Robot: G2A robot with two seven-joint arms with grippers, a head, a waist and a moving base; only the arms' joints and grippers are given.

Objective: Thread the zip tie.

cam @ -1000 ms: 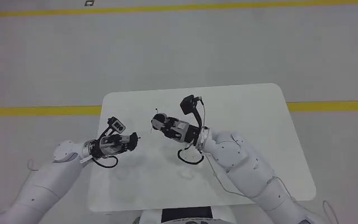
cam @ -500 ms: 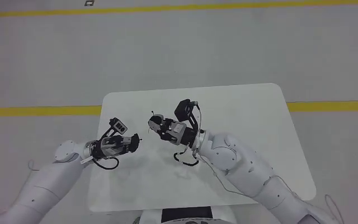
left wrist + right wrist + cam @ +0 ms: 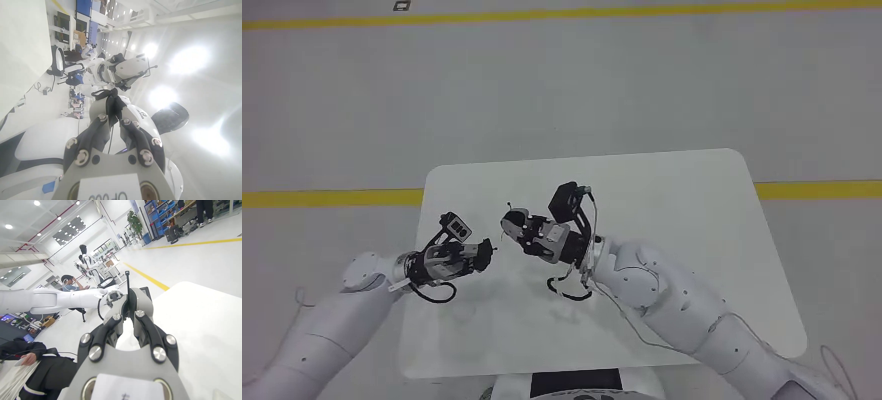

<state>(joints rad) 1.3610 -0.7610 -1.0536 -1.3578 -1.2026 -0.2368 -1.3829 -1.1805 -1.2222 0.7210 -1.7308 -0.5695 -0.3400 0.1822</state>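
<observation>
Zip tie (image 3: 128, 281) pinched in right gripper (image 3: 129, 300), head (image 3: 127, 272) out; left gripper (image 3: 113, 103) clamps black strip (image 3: 100, 93); prob aligning stage, next: feed tip thru head

The zip tie (image 3: 128, 289) is plain black. The right gripper (image 3: 128, 308) has black fingers on a pale grey body with silver pins, and the left gripper (image 3: 114, 115) matches it. The strip (image 3: 111, 98) between the left gripper's fingers looks black too, though glare blurs it. The table (image 3: 692, 200) is plain white. The floor (image 3: 562, 90) is light grey with yellow stripes (image 3: 332, 197).
</observation>
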